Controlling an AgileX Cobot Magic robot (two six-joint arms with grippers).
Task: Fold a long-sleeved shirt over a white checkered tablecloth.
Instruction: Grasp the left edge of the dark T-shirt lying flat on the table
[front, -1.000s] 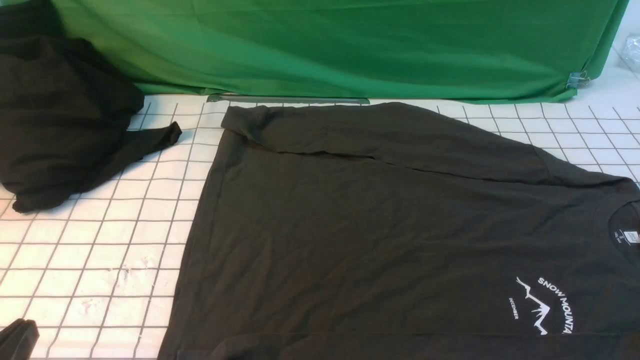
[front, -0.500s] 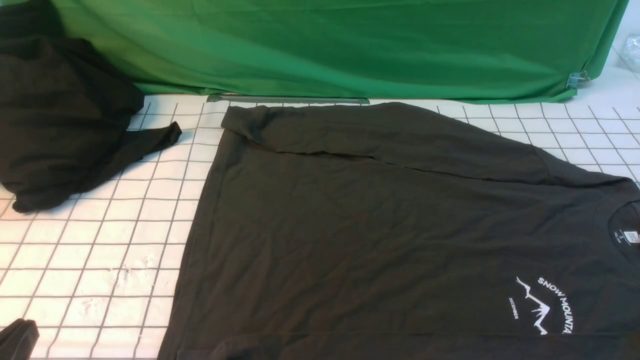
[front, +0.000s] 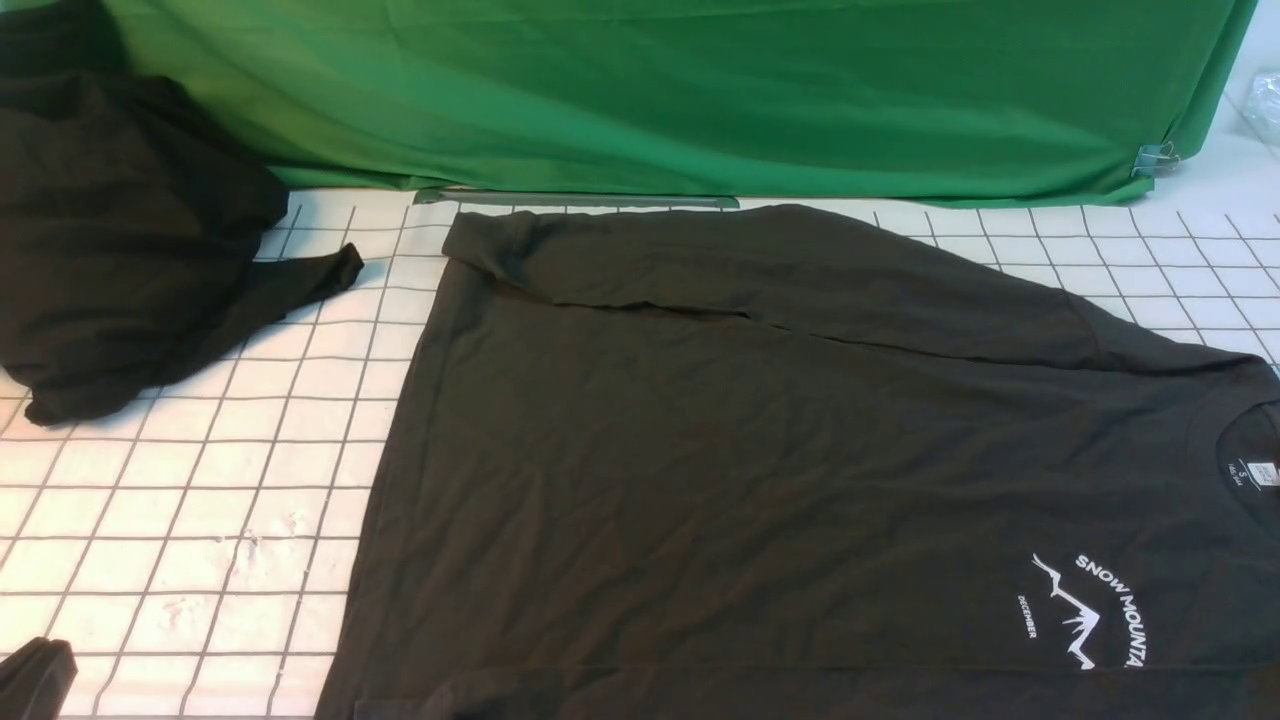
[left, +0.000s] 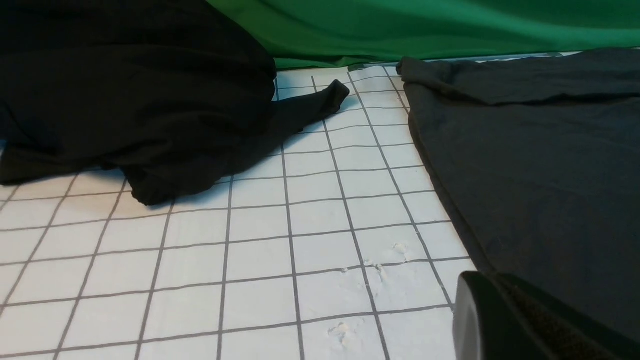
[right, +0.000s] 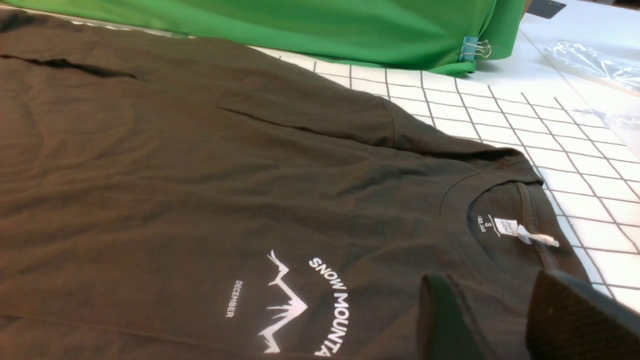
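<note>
**A:** Where is the large dark charcoal-grey knit long-sleeved shirt (front: 760, 450) found?

**B:** It is spread flat on the white tablecloth ruled in thin grey squares (front: 200, 520) over the worktop. Its long axis is laid from left to right, hem to the left, collar and white neck label (right: 505, 227) to the right. The far sleeve is seen folded along the body.

**A:** How are the fingers set?

**B:** The left fingers (left: 505, 325) are closed, with nothing seen held, just beside the hem edge. The right fingers (right: 445, 325) are parted narrowly and empty, above the collar. Each end is judged best taken by the arm nearer it.
</note>
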